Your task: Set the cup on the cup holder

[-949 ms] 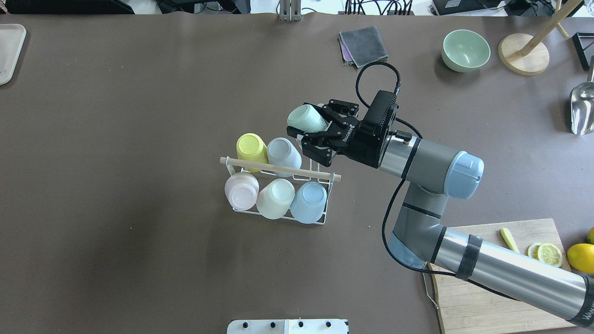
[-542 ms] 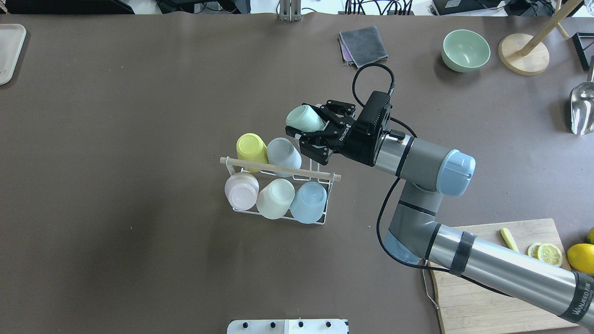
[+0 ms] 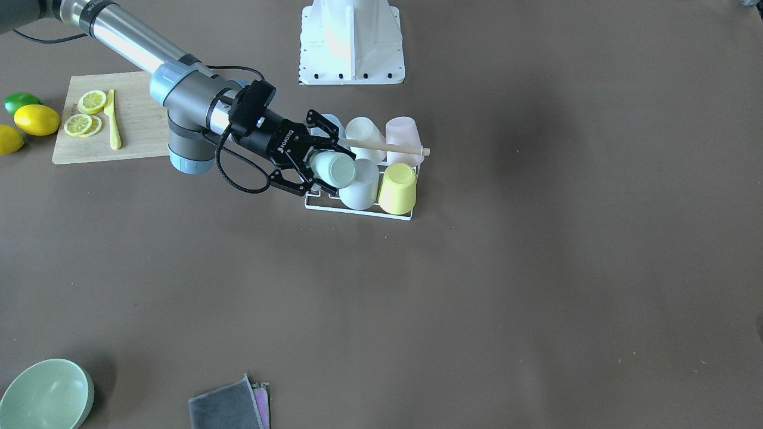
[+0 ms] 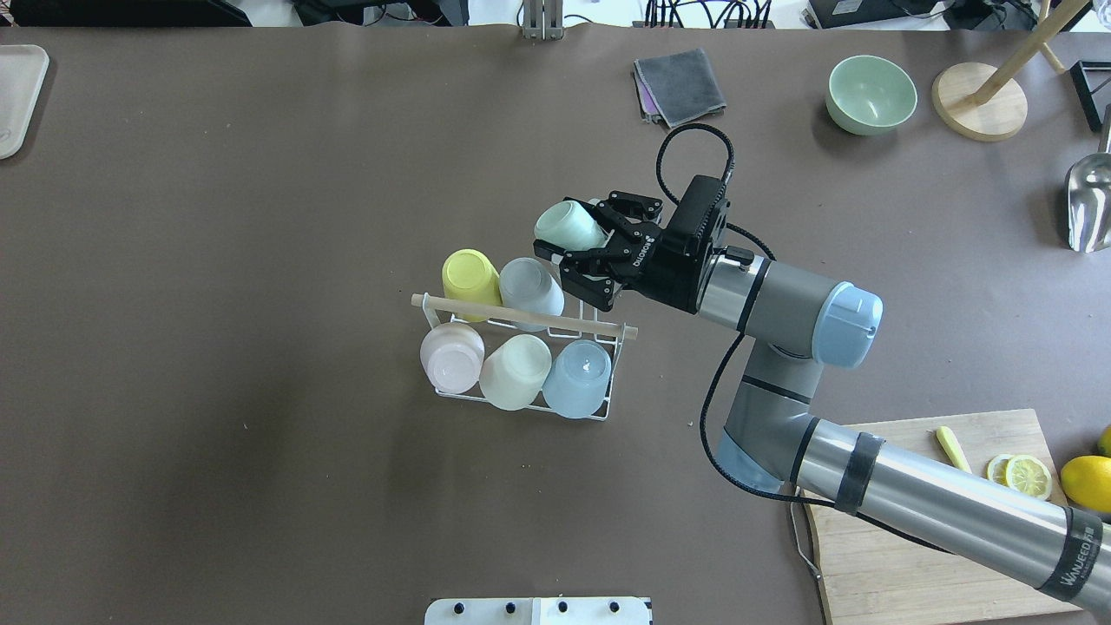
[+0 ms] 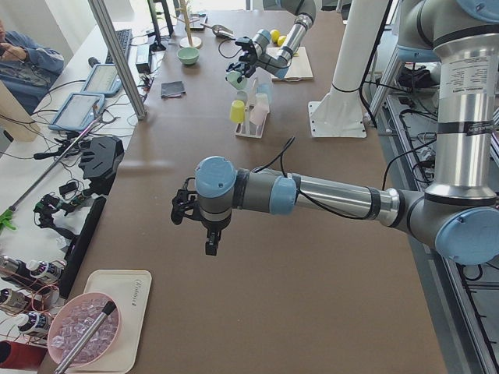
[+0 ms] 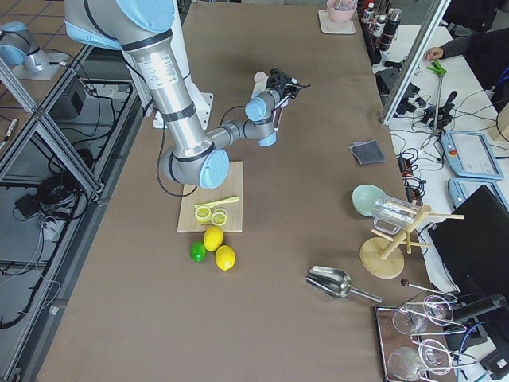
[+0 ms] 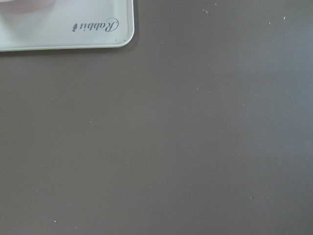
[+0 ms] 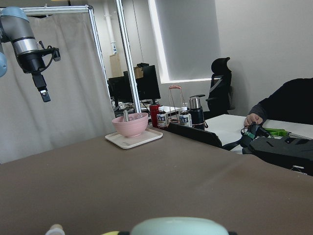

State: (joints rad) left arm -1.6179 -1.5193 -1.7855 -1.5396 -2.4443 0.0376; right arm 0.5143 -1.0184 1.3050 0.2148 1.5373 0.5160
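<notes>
Your right gripper is clamped on the mint cup, one finger on each side of its wall, with the cup lying tilted and its base pointing away from the wrist. Right off the fingertips sits the cup holder, and the held cup is at the end of the holder nearest the hand, just beside the pale grey cup. From across the table the mint cup overlaps that end of the holder, but you can't tell whether it touches a prong or the neighbouring cup. Farther out from the hand along the same row is the yellow cup. The wooden rod runs past just beside one finger, and on the other side of it stand the blue cup, the cream cup and the pink cup, all upside down. Your left gripper hangs above bare table well away from all this, near a white tray; whether its fingers are apart or together cannot be told.
</notes>
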